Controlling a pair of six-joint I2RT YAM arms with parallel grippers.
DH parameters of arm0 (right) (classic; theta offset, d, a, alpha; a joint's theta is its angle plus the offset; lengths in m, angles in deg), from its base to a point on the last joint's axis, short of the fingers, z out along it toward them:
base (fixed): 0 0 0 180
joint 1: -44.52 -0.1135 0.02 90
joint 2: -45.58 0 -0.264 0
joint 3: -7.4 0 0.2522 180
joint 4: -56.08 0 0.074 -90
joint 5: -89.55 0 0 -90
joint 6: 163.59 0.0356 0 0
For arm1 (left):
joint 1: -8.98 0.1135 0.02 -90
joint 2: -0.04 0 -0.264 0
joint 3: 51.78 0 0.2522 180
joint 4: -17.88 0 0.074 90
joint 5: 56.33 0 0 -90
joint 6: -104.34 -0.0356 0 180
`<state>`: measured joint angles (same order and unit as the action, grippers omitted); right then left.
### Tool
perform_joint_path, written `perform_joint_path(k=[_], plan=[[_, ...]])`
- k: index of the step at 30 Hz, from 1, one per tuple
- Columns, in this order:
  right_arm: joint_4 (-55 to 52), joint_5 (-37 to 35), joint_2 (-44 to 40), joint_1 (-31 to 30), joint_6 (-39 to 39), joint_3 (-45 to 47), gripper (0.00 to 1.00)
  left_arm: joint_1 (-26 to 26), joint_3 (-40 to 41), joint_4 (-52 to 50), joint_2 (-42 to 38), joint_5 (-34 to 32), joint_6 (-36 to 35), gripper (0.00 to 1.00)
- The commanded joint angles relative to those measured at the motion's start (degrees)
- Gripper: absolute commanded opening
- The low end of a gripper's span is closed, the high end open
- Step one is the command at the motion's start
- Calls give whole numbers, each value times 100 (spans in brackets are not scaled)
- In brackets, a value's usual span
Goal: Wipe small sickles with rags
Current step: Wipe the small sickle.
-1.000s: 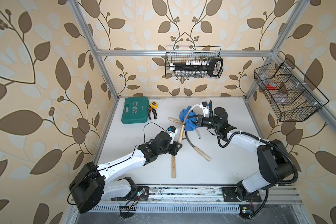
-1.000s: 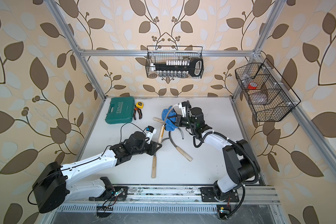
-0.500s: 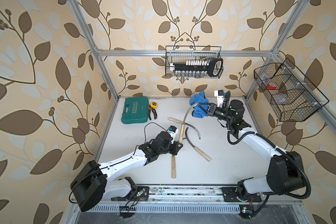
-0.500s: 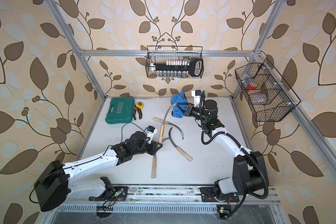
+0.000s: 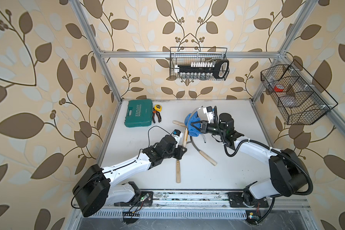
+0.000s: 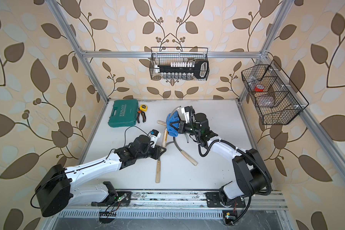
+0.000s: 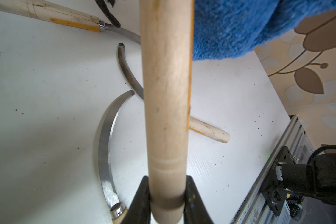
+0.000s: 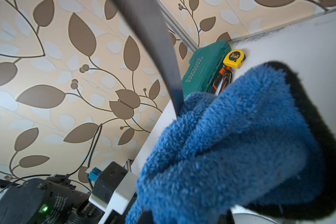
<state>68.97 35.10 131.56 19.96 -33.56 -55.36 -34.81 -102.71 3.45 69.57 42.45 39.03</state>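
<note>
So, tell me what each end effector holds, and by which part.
Left end effector: a sickle, by its wooden handle's end. Right end effector: the blue rag, bunched.

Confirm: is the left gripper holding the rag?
No, the left gripper clamps a wooden sickle handle; the blue rag sits in the right gripper.

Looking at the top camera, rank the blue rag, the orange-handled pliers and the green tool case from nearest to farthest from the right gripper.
1. Blue rag, held in the right gripper.
2. Orange-handled pliers, farther left.
3. Green tool case, back-left corner.
</note>
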Motion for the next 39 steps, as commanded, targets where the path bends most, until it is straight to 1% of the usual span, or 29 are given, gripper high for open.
perform_joint_path(k=[1, 3, 8, 9, 12, 15, 18, 22, 26, 31, 34, 39], plan=[[19, 73, 95, 3, -180, -65, 0, 11, -251, 214, -185, 64, -114, 0], [34, 182, 75, 147, -97, -135, 0, 11, -230, 216, -195, 53, -116, 0], [456, 834, 9, 909, 630, -439, 0, 11, -211, 225, -169, 65, -85, 0], [368, 859, -40, 1004, 634, -559, 0, 11, -220, 217, -160, 76, -82, 0], [-113, 614, -230, 1117, 392, -916, 0, 11, -196, 255, -169, 80, -98, 0], [-234, 599, -258, 1164, 365, -1106, 0, 11, -166, 269, -160, 97, -104, 0], [-265, 602, -265, 1158, 274, -1082, 0, 11, -165, 261, -178, 104, -116, 0], [-85, 696, -150, 1091, 104, -773, 0, 11, -212, 241, -211, 146, -133, 0], [26, 691, 46, 816, -308, -396, 0, 11, -230, 268, -179, 164, -155, 0], [245, 607, 330, 416, -551, -14, 0, 11, -334, 269, -63, 252, -131, 0], [517, 557, 499, 270, -535, 223, 0, 11, -355, 277, -64, 215, -132, 0], [950, 789, 659, 206, -287, 343, 0, 11, -399, 269, -3, 243, -108, 0]])
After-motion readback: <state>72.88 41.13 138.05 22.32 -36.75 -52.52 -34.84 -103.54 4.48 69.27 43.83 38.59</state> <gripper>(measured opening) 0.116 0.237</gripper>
